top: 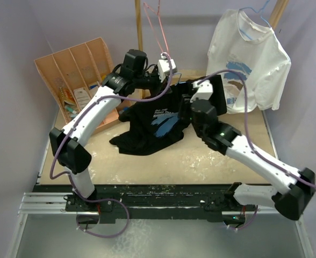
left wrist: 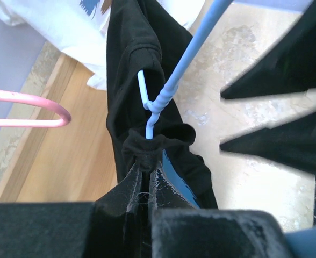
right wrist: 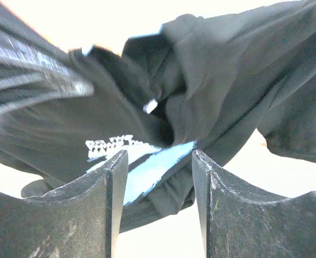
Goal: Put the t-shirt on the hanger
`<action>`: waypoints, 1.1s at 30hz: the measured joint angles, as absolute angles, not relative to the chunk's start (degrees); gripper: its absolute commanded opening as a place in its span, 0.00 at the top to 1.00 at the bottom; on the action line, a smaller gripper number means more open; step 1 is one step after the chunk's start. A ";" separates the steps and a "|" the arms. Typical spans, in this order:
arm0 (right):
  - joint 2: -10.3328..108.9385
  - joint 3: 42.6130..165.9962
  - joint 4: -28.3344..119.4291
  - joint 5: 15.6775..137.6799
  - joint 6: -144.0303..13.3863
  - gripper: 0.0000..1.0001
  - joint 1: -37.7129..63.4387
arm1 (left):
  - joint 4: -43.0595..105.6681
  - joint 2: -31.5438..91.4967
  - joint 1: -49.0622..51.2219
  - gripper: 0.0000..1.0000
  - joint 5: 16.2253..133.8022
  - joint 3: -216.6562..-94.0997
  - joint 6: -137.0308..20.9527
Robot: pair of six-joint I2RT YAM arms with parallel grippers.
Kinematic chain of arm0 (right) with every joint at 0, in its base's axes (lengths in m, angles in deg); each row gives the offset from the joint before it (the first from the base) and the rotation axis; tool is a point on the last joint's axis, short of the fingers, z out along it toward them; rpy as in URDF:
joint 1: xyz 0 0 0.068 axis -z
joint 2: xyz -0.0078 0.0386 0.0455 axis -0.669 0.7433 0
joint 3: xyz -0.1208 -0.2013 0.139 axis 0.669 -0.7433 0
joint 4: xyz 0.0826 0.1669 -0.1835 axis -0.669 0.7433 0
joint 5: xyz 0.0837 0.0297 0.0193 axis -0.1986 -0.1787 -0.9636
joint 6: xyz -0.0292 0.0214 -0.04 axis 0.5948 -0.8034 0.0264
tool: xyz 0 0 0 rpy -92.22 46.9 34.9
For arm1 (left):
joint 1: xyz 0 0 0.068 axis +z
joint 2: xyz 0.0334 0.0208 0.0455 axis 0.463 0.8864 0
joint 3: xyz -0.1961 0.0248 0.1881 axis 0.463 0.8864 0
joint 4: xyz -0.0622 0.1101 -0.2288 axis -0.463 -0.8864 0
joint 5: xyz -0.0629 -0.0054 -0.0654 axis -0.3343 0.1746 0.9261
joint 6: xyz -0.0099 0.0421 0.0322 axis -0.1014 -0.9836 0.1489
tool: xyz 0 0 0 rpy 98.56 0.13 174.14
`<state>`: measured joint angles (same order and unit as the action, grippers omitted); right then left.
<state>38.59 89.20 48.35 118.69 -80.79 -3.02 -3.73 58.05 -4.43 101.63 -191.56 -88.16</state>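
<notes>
– Cloth is what we have in our left gripper (left wrist: 148,185): its fingers are pressed together on a bunched fold of the t-shirt (top: 142,115), up above the table (top: 201,161) at the back.

– And the hanger (left wrist: 180,70)? Where do we see it?

– In the left wrist view its light-blue wire runs down from the upper right, twists at the neck, and goes into that same bunch just ahead of our fingertips. Whether we grip the wire itself, we cannot tell; the cloth hides it.

– Our right gripper (right wrist: 159,161)?

– Spread wide, holding nothing. Between its fingers we look at the white lettering and light blue graphic on the chest. In the top view it is near the side of the shirt that faces our right arm.

– So where does the shirt lie?

– Its upper part is lifted at our left gripper and its lower part lies crumpled on the table, between our two arms.

– What else do we have around us?

– A pink hanger (left wrist: 23,98) just left of the black cloth in the left wrist view, a white t-shirt (top: 249,59) hanging at the far right, and a wooden divided tray (top: 72,70) leaning at the far left.
</notes>
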 measured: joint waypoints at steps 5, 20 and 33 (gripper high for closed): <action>26.83 94.69 52.33 119.17 -79.68 0.39 -3.02 | -4.32 51.63 -4.43 1.00 105.03 -187.94 -90.85; 24.08 107.50 62.97 112.15 -60.38 0.28 -2.87 | -14.35 46.69 -4.36 1.00 117.17 -183.19 -106.83; 30.02 110.32 77.07 96.09 -42.98 0.28 1.94 | -36.45 53.46 2.37 1.00 127.63 -193.16 -124.38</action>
